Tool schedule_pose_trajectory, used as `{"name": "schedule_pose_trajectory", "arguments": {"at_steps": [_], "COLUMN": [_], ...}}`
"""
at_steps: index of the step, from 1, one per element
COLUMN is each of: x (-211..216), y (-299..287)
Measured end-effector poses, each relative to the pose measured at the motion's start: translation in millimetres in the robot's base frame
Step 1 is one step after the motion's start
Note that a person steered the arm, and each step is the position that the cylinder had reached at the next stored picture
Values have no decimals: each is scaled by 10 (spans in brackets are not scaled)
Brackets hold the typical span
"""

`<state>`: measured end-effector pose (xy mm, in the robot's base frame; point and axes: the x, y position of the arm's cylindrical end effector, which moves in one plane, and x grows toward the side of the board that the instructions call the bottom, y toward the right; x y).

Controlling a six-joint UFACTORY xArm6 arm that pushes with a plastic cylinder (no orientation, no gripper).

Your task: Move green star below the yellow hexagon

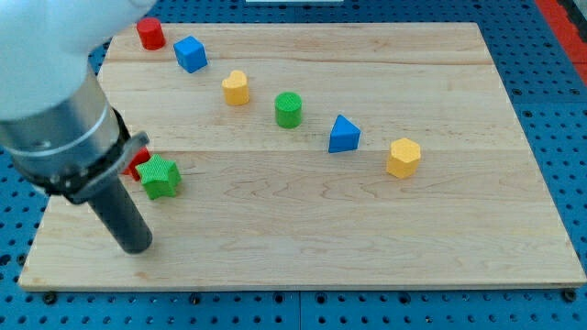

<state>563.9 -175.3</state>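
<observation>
The green star [160,177] lies on the wooden board [303,247] at the view's left. The yellow hexagon [404,158] sits far to its right, at the view's right of centre. My tip [138,246] rests on the board just below and slightly left of the green star, a small gap apart from it. The arm's body covers the view's upper left corner.
A red block [138,165] sits partly hidden behind the rod, touching the green star's left side. A diagonal row runs from top left: red cylinder [150,34], blue cube [191,54], yellow block [236,88], green cylinder [288,110], blue triangle [344,135].
</observation>
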Motion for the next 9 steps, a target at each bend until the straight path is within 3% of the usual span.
{"name": "schedule_pose_trajectory", "arguments": {"at_steps": [1, 2, 3, 5, 7, 8, 9], "x": [-267, -263, -699, -676, -874, -874, -982], "y": [-59, -759, -722, 1265, 788, 1508, 1848]}}
